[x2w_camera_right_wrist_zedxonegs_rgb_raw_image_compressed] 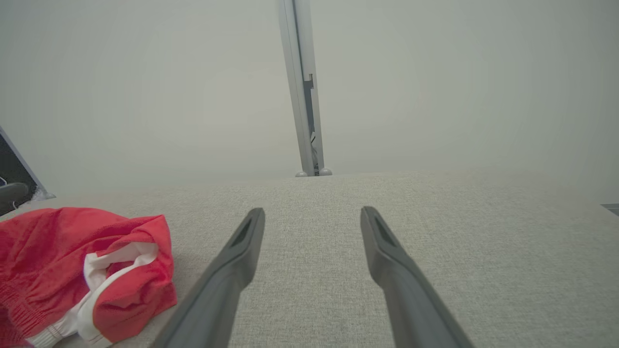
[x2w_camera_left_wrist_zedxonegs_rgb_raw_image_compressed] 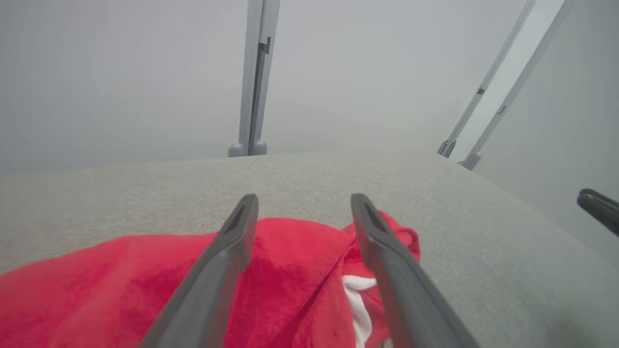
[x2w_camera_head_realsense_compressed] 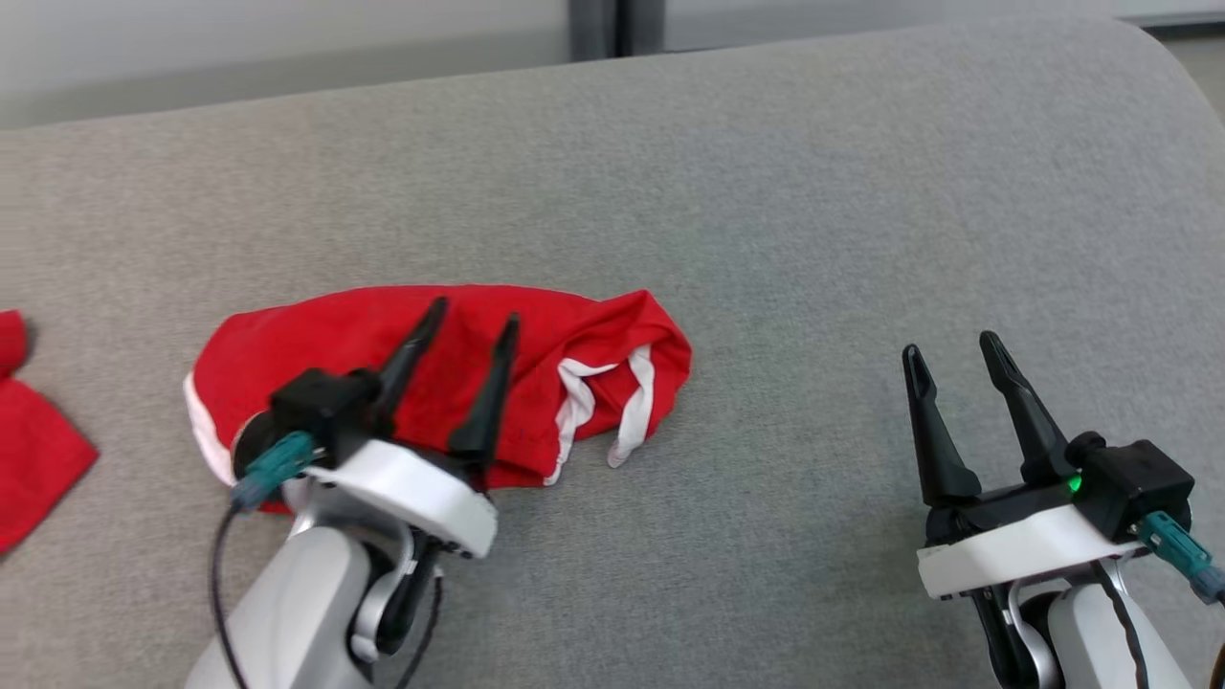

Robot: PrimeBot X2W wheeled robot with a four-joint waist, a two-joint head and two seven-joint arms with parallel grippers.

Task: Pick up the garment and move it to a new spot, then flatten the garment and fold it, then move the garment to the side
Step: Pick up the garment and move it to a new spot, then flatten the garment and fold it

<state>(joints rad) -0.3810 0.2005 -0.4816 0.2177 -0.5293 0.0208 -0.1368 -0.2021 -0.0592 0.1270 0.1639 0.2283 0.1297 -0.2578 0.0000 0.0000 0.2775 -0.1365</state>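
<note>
1. Standing wide open, your left gripper (x2w_camera_head_realsense_compressed: pixel 476 311) sits over the garment (x2w_camera_head_realsense_compressed: pixel 316 335), gripping nothing.
2. Garment: red, white-trimmed, crumpled heap on grey cushion (x2w_camera_head_realsense_compressed: pixel 766 191).
3. Your right gripper (x2w_camera_head_realsense_compressed: pixel 948 344): wide open, empty, well apart to its right.

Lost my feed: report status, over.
Left gripper open over the red garment. Right gripper open, apart from it. Garment crumpled, unfolded. Another red cloth far left.
</note>
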